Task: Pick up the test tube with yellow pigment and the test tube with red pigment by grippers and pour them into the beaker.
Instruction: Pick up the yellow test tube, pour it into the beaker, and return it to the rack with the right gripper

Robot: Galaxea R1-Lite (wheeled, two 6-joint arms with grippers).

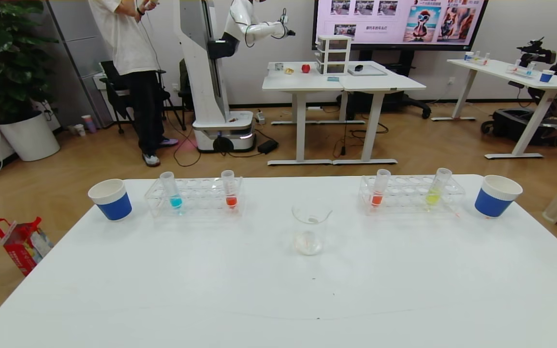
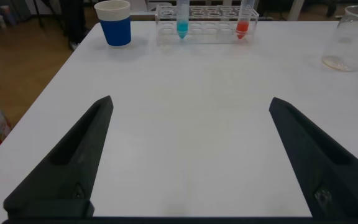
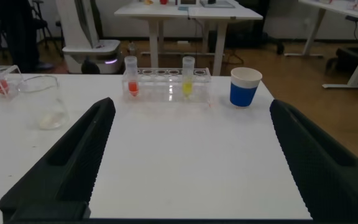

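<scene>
A broad white table point(image 1: 240, 299) fills the near half of the head view, and at its middle stands the small clear glass beaker with a pour spout point(image 1: 310, 228), upright, with only a faint whitish film at its bottom.

To the right of the beaker and farther back sits a clear plastic tube rack point(image 1: 411, 195). The slim clear test tube with pale yellow-green liquid point(image 1: 436, 187) leans in that rack's outer end, and the slim clear test tube with orange-red liquid point(image 1: 379, 189) stands in the end nearer the beaker. Beyond this rack, farther from the beaker, is a blue-and-white paper cup point(image 1: 496, 195).

To the left of the beaker a second clear rack point(image 1: 194, 197) holds a tube of blue liquid point(image 1: 171, 190) and another orange-red tube point(image 1: 229, 189) — the latter on the beaker's side. A second blue-and-white paper cup point(image 1: 110, 198) stands outside that rack.

Neither arm shows in the head view. The left gripper point(image 2: 188, 155) hovers over bare tabletop on the near left side of the beaker, its black fingers spread wide with nothing between them. The right gripper point(image 3: 188, 155) does the same on the near right side — jaws wide apart, empty.

Behind the table the room has a wooden floor, a white robot on a wheeled base point(image 1: 215, 72), a person in a white shirt point(image 1: 133, 72), white desks point(image 1: 341, 84), a wall screen point(image 1: 399, 21) and a large potted plant point(image 1: 7, 72). A red bag point(image 1: 22, 244) sits on the floor off the table's left edge.
</scene>
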